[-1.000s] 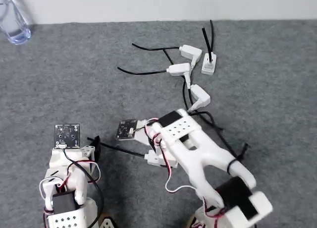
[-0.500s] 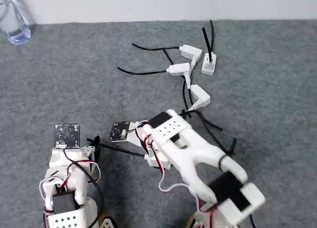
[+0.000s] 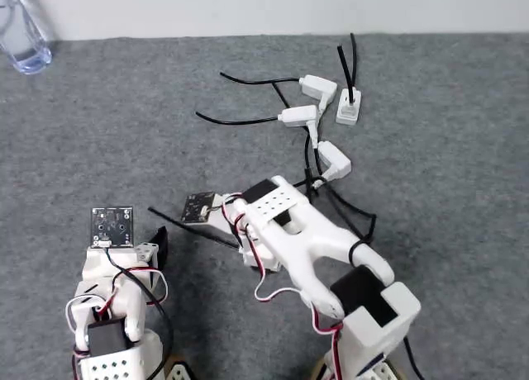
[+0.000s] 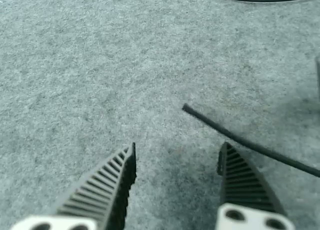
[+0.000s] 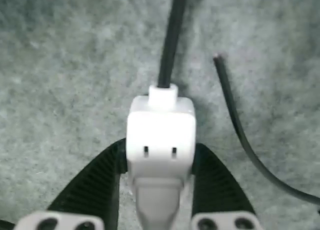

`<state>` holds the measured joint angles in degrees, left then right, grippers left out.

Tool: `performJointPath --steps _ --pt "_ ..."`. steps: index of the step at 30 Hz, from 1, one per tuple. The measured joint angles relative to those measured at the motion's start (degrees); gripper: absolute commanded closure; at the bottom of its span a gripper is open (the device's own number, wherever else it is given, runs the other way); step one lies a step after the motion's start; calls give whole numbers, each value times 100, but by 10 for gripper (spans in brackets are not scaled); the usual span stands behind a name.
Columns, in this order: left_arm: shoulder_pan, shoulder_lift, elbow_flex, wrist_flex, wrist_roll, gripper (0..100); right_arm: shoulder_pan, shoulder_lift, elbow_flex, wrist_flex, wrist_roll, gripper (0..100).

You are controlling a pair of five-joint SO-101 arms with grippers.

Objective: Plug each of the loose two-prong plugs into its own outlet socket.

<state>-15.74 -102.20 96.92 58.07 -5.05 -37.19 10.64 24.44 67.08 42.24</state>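
My right gripper (image 5: 160, 149) is shut on a white two-slot socket block (image 5: 161, 135); its black cord (image 5: 171, 35) runs away over the grey carpet. In the high view that cord (image 3: 192, 227) stretches from under the right arm (image 3: 285, 223) toward the left gripper (image 3: 159, 241). The left gripper (image 4: 178, 147) is open and low over the carpet, with the cord's free end (image 4: 186, 108) just beyond its fingertips. Several white plug and socket pieces lie at the far side: two on their sides (image 3: 318, 87) (image 3: 299, 115), one upright (image 3: 349, 107), one nearer (image 3: 335, 159).
Black cords (image 3: 331, 194) loop from the far pieces down beside the right arm. A second thin cord end (image 5: 235, 120) lies beside the held block. A clear glass (image 3: 21, 33) stands at the far left corner. Bare grey carpet (image 3: 99, 124) spans the left and middle.
The right arm has swung left and closed its gripper on the socket block, and the trailing cord end has slid toward the far side. The left arm has not moved.
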Motion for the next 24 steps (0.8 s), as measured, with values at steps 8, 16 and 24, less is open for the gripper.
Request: performJointPath --steps 8,16,24 --pt "0 0 0 0 0 746 642 -1609 -651 1284 0 991" --pt "0 0 0 0 0 746 1705 -2910 -2251 1916 0 991" --pt "0 0 0 0 0 746 2136 -2725 -2655 387 325 991"
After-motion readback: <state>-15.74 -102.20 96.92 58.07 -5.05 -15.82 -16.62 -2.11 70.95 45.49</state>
